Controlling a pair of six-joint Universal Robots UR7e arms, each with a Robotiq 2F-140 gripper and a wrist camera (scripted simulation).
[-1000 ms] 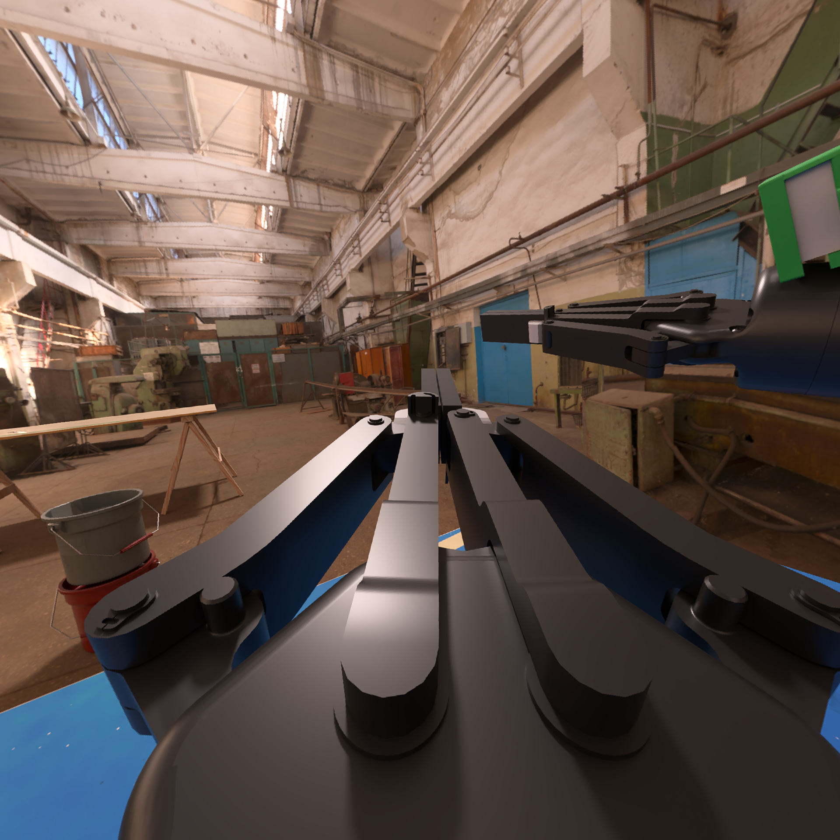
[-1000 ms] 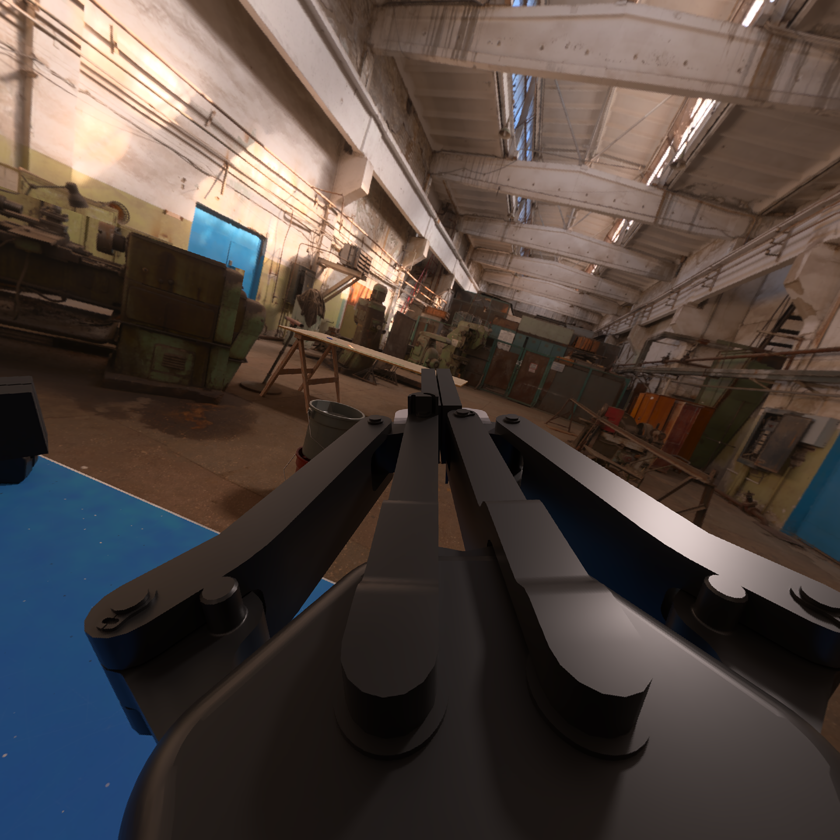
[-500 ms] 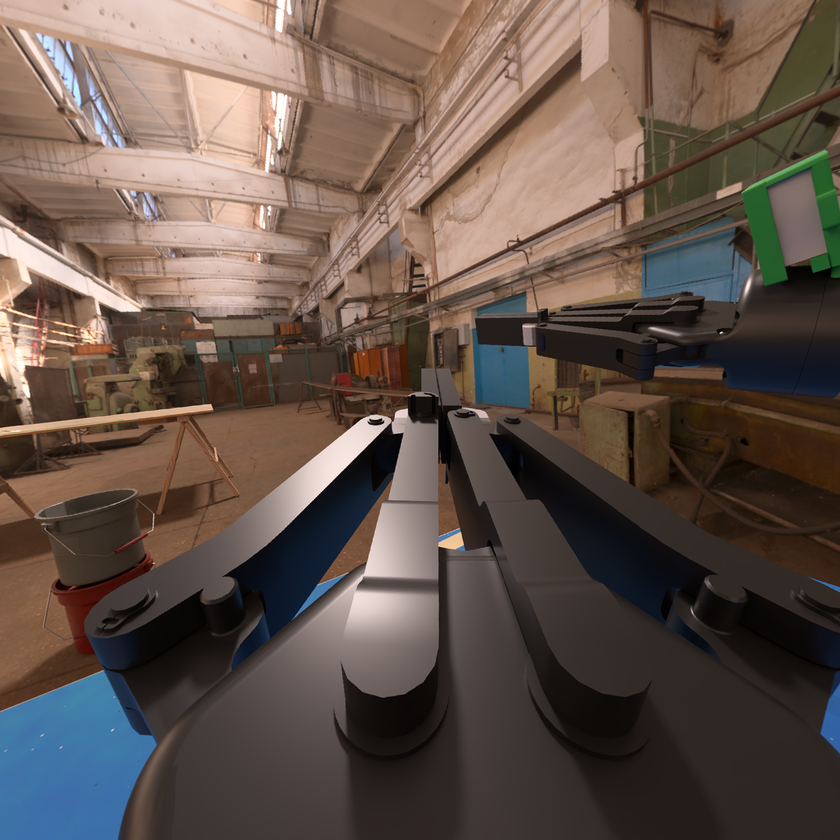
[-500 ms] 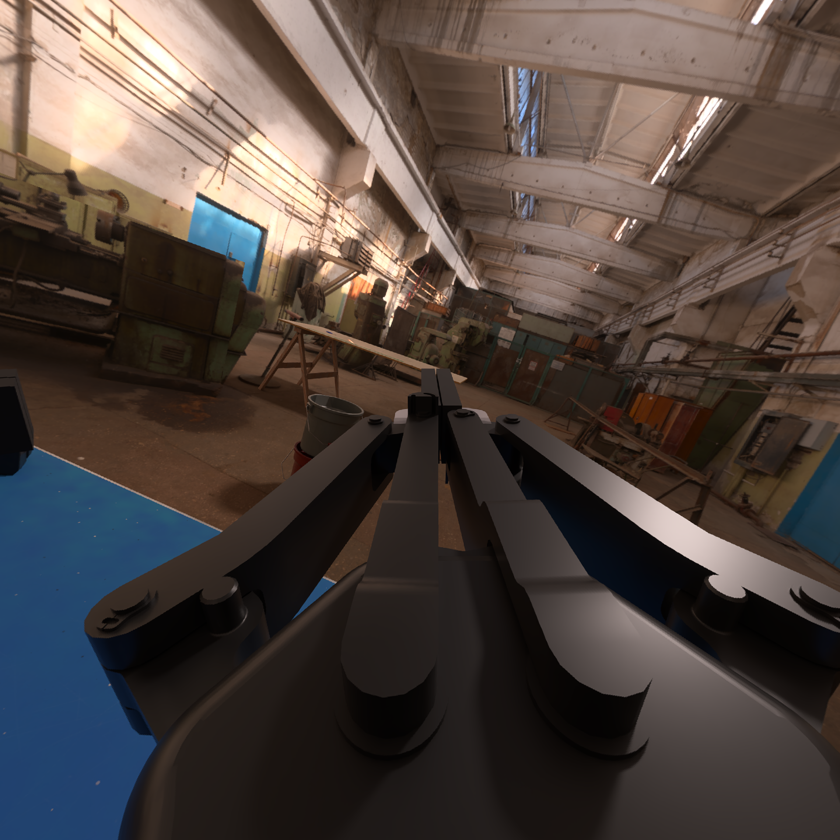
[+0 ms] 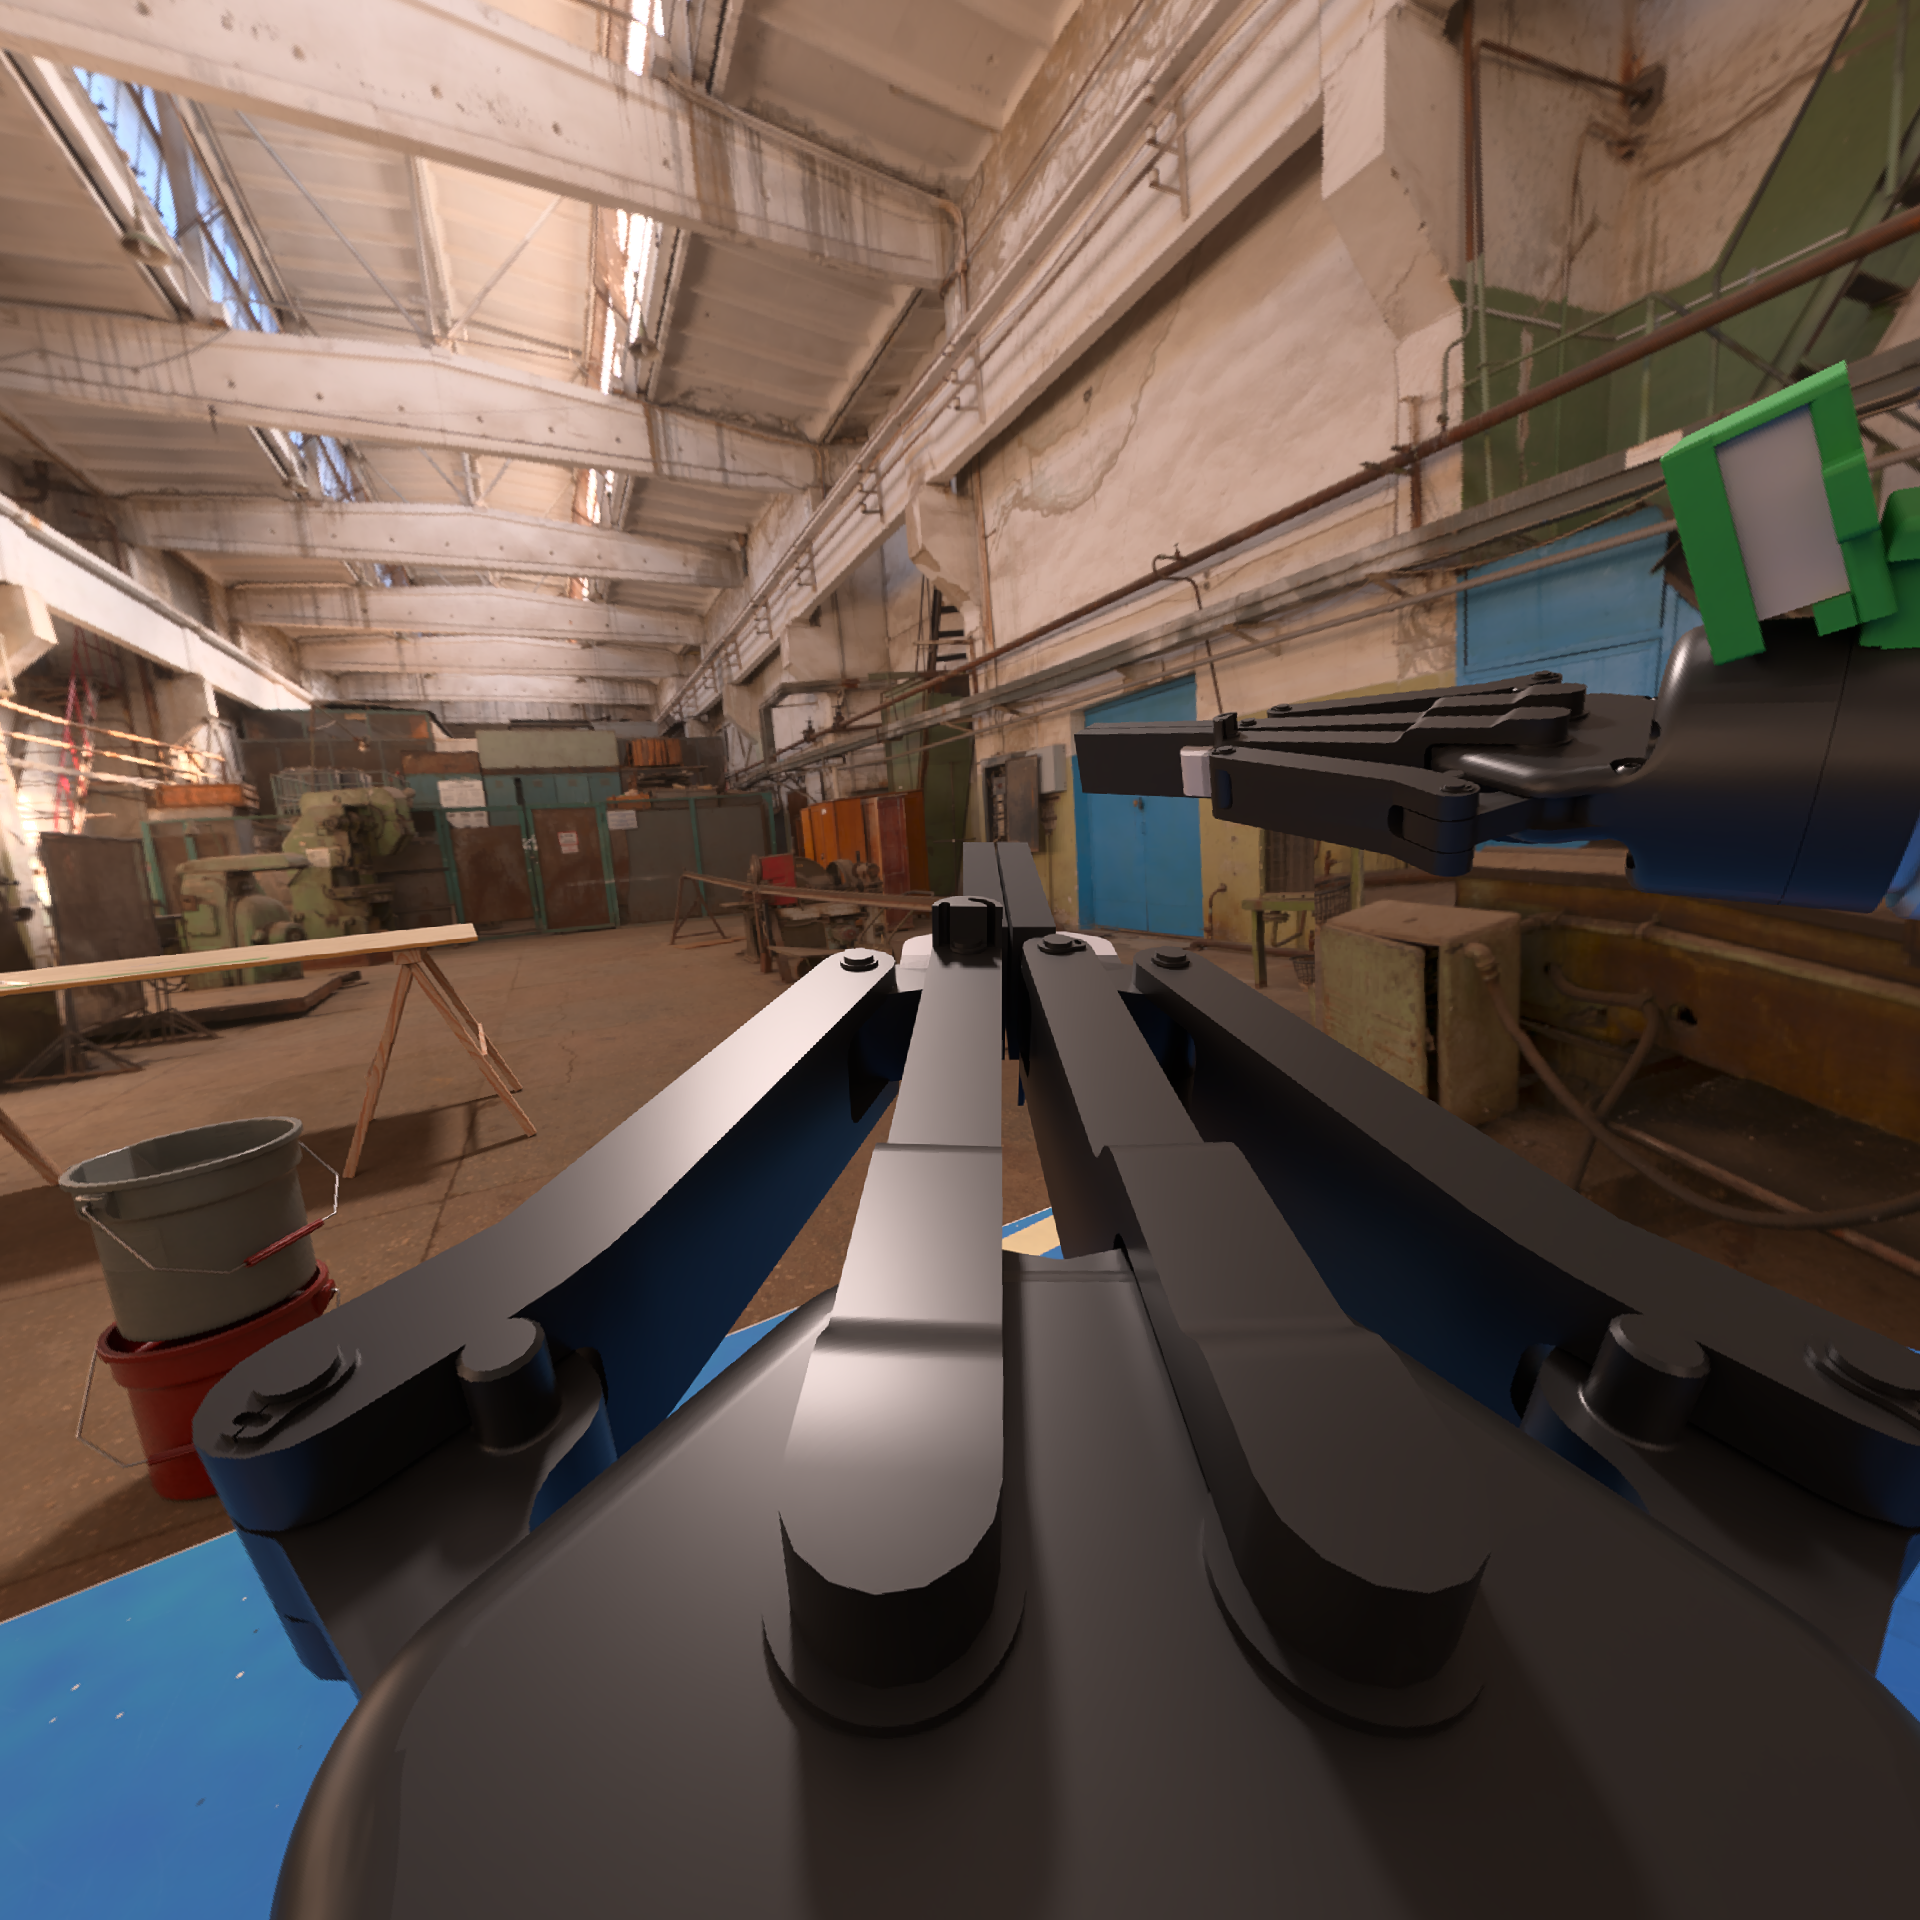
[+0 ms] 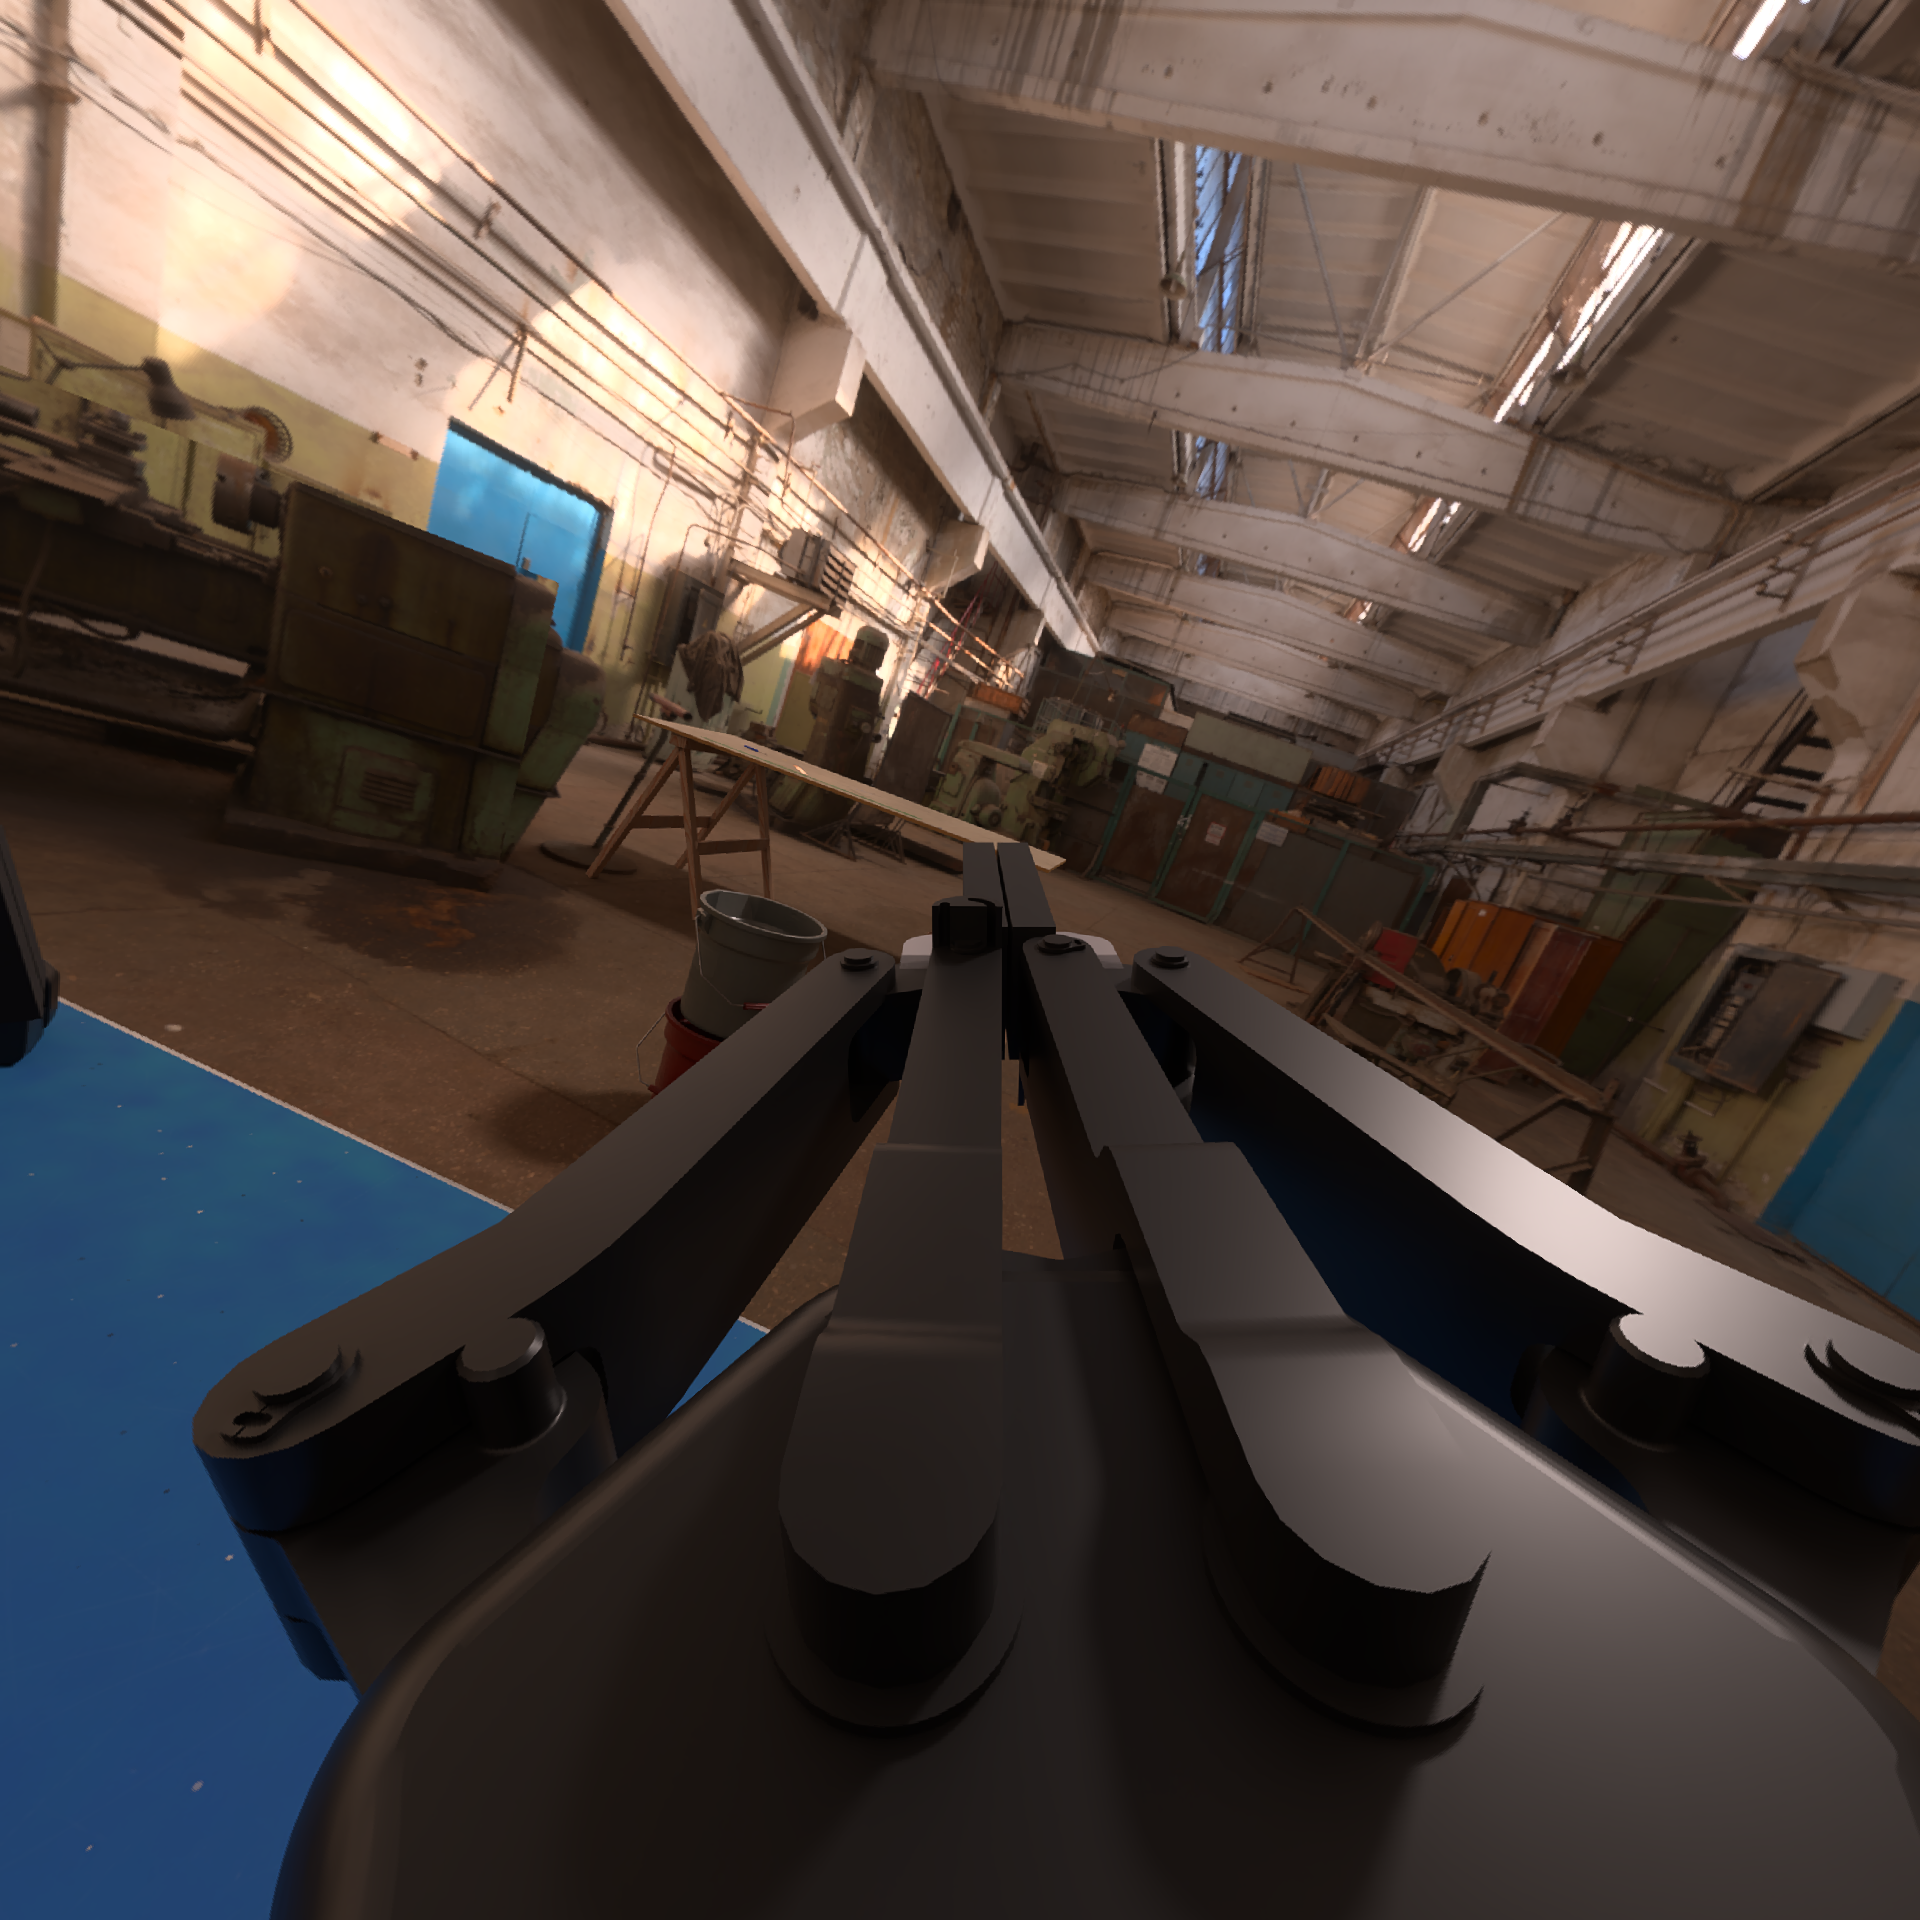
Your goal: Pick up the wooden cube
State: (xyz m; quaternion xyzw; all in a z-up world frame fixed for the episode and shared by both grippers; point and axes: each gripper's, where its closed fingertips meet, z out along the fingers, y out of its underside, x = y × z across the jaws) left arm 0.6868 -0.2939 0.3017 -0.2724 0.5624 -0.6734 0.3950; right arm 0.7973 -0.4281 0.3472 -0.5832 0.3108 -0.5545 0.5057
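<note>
In the left wrist view my left gripper [image 5: 997, 873] is shut and empty, held level above the blue table [image 5: 135, 1745]. A small tan patch [image 5: 1029, 1236] shows low between its fingers; it may be the wooden cube, mostly hidden. My right gripper [image 5: 1132, 764] shows at the upper right of that view, shut, with a green and white block [image 5: 1777, 530] on its body. In the right wrist view my right gripper [image 6: 1003, 873] is shut and empty over the table's edge [image 6: 187, 1299]. No cube is clear there.
A grey bucket [image 5: 192, 1226] stacked in a red bucket [image 5: 187, 1403] stands on the hall floor beyond the table; it also shows in the right wrist view [image 6: 753, 956]. A dark part of the other arm [image 6: 16, 966] is at the left edge there.
Seen from the left wrist, the right gripper has moved a little to the left. In the right wrist view the dark arm part has slid towards the left edge. Both grippers stay shut.
</note>
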